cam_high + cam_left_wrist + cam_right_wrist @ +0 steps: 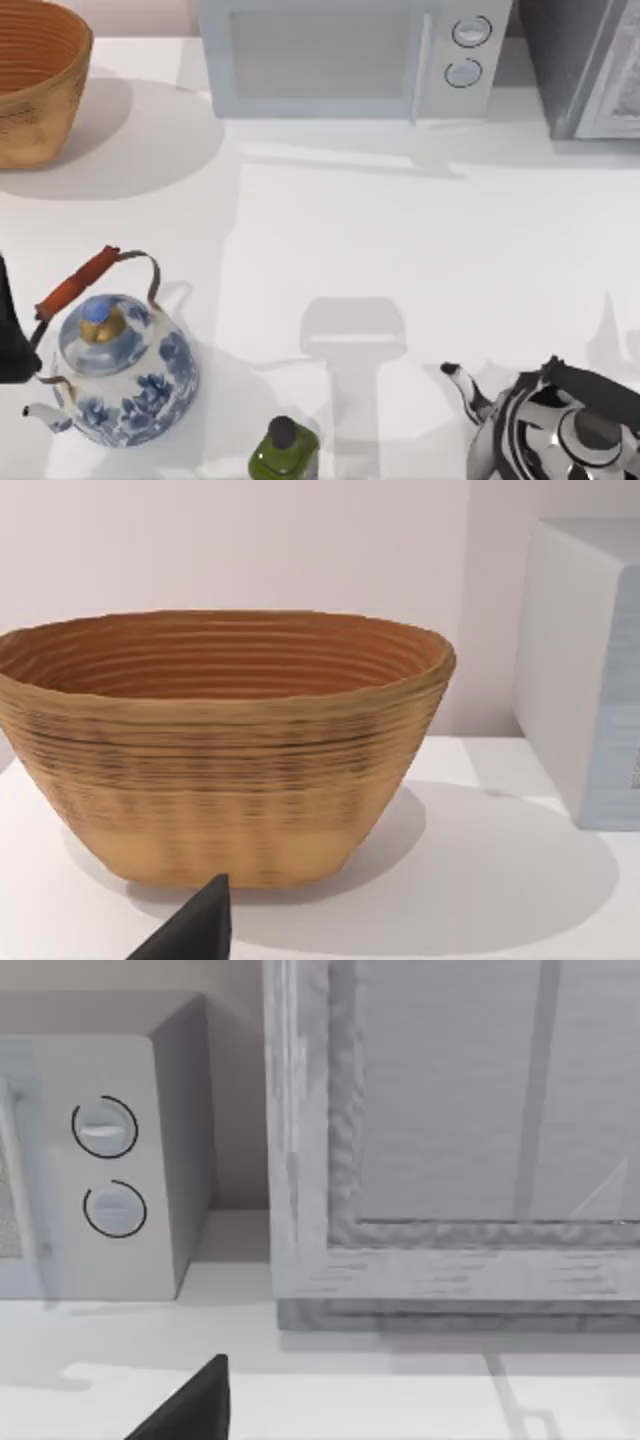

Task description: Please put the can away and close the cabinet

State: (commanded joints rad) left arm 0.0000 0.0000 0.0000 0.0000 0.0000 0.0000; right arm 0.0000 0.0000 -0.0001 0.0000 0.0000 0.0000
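The woven basket (35,80) at ten o'clock of the top view is cut by the top and left edges. The microwave (350,55) at twelve o'clock loses its upper part to the top edge, and the grey cabinet (585,65) at one o'clock runs off the top and right edges. The dark green bottle (283,450) at six o'clock is clipped by the bottom edge, as is the striped kettle (565,425) at five o'clock, which also runs off the right. A black arm part (10,330) at nine o'clock is cut by the left edge. In each wrist view a dark finger tip (195,930) (190,1405) pokes in from the bottom edge; how the jaws stand cannot be told
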